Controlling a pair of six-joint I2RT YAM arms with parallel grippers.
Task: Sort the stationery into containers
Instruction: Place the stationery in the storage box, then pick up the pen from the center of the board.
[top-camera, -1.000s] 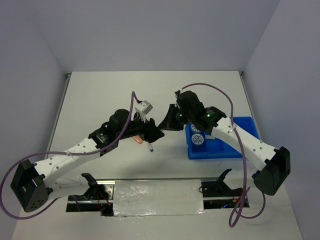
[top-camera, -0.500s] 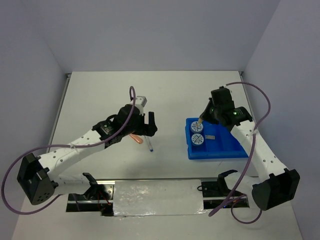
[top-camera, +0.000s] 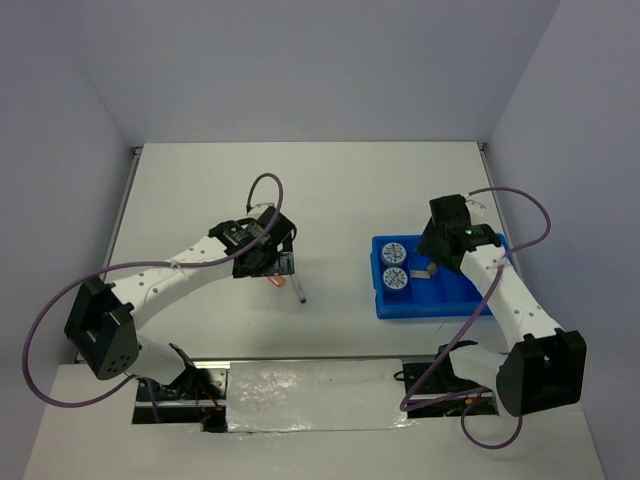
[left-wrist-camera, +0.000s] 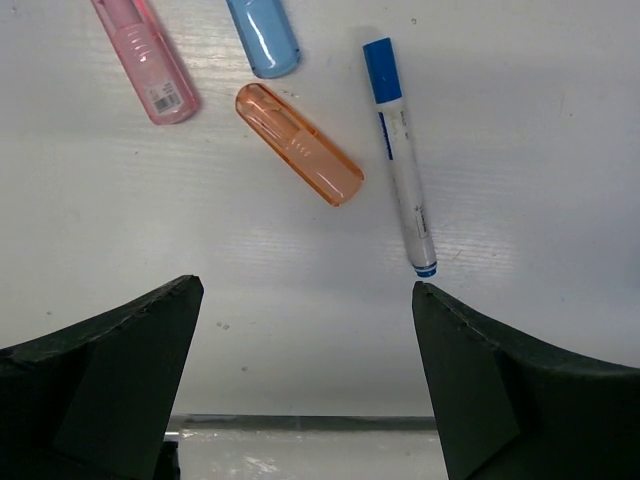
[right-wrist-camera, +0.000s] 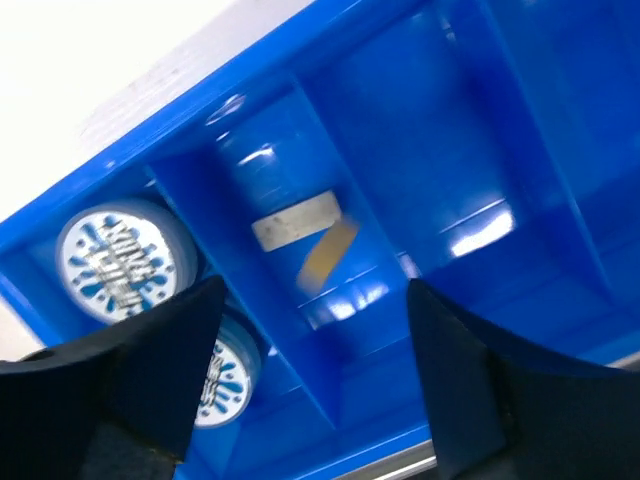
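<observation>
The blue tray (top-camera: 440, 305) sits on the right. Two blue-white tape rolls (top-camera: 393, 252) (top-camera: 394, 279) fill its left compartment. A grey block (right-wrist-camera: 295, 220) and a blurred tan block (right-wrist-camera: 325, 255) are in the compartment beside them. My right gripper (right-wrist-camera: 315, 288) is open over that compartment of the tray (right-wrist-camera: 400, 130) and holds nothing. My left gripper (left-wrist-camera: 305, 288) is open above the table. Beyond its fingertips lie a pink bar (left-wrist-camera: 145, 60), a light-blue bar (left-wrist-camera: 263, 35), an orange bar (left-wrist-camera: 298, 143) and a blue-capped white pen (left-wrist-camera: 400, 150).
In the top view the pen (top-camera: 300, 292) and orange bar (top-camera: 275, 280) lie just below my left gripper (top-camera: 280, 265). Grey walls stand behind and at both sides of the white table. A metal strip runs along the near edge.
My right arm swung from the table's middle to the tray, opened and let go of the tan block. My left gripper opened wider and drew back left over the bars and pen.
</observation>
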